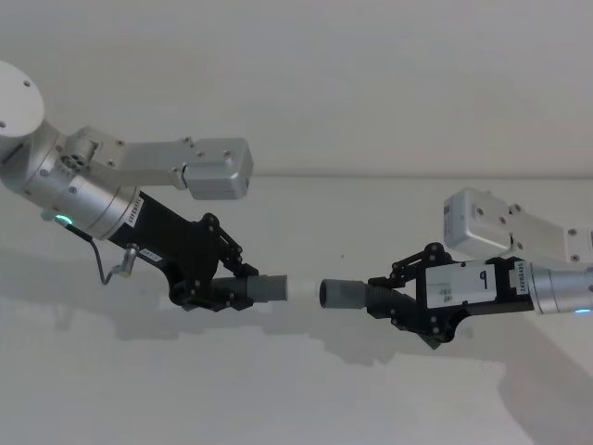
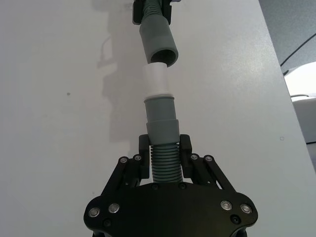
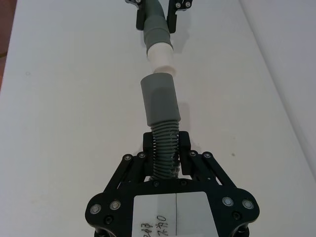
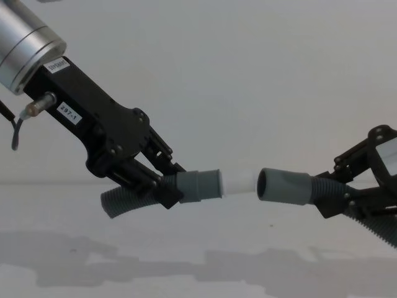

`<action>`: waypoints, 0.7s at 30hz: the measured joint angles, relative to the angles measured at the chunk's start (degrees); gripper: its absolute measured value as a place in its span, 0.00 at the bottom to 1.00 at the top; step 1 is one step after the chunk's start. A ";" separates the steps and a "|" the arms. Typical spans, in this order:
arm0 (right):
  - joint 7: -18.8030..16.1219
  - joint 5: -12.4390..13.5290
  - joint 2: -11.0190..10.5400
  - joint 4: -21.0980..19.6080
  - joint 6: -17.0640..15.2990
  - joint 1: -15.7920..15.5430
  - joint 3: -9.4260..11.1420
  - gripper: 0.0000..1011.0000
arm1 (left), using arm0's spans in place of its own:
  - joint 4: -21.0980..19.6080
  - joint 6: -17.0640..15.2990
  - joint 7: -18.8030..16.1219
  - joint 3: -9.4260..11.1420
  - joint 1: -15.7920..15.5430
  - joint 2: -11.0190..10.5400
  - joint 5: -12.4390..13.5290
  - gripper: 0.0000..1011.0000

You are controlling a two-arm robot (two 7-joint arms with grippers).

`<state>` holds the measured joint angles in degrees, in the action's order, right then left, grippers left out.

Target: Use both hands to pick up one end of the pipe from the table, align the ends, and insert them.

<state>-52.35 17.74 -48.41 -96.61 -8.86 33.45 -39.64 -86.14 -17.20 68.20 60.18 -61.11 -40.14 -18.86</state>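
The table (image 1: 296, 399) was a plain, matte, light-grey surface lying below both arms; shadows of the arms fell across it.

The left gripper (image 1: 215, 289) reached in from the left on a silver wrist with a green ring light; its thin black jaws were clamped on the ribbed section of the left pipe piece (image 4: 124, 200), just behind the cuff; in the chest view the free ribbed tail of that piece curved down and away behind the jaws, clear of the table.

The right gripper (image 1: 394, 298) reached in from the right, its body carrying a white label; its jaws were clamped on the ribbed section of the right pipe piece (image 3: 165, 148), again just behind the cuff.

Both pieces were held in the air above the table, ends facing each other and roughly in line.

The left grey cuff (image 1: 266, 288) ended in a short white tip (image 1: 283, 288); the right grey cuff (image 1: 341, 295) presented an open round mouth (image 4: 263, 183).

In the head view a small gap separated tip and mouth; in the chest view the tip stood right at the mouth; whether they touched could not be told.
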 joint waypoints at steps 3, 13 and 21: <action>0.00 0.00 0.05 0.00 -0.16 0.21 -0.17 0.28 | 0.13 0.10 0.07 0.16 -0.16 0.04 -0.06 0.34; 0.33 0.05 0.10 -0.13 -0.69 0.72 -0.57 0.28 | 0.46 0.27 0.39 0.85 -0.77 0.17 -0.17 0.34; 0.51 0.05 0.13 -0.28 -1.17 1.08 -0.87 0.28 | 0.49 0.28 0.45 1.32 -1.16 0.15 -0.17 0.34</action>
<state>-51.84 17.79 -48.28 -96.89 -10.04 34.53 -40.51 -85.65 -16.92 68.65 61.50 -62.28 -39.99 -19.03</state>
